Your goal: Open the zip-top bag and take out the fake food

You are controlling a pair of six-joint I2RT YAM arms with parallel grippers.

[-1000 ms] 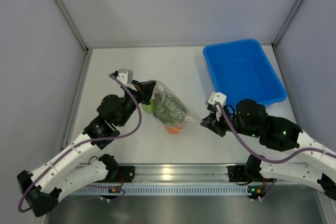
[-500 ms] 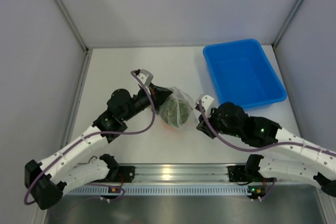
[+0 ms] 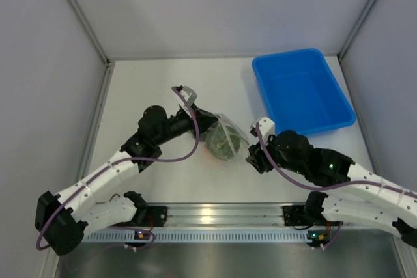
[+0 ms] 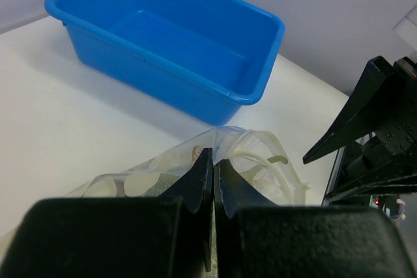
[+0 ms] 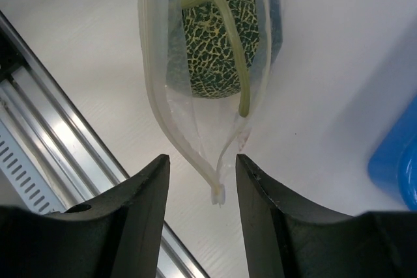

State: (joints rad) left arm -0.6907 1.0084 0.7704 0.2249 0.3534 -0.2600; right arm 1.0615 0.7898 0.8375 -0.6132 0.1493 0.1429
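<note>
Both grippers were at the zip-top bag (image 3: 225,140), left of the blue bin (image 3: 303,89). The left gripper (image 4: 212,174) was pinched tight on its plastic. The right gripper (image 5: 199,164) stood parted, the bag's zipper corner between its fingers, touching neither. A netted melon (image 5: 218,30) sat inside.

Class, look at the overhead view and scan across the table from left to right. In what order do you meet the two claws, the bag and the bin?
By their middles: left claw → zip-top bag → right claw → blue bin.
</note>
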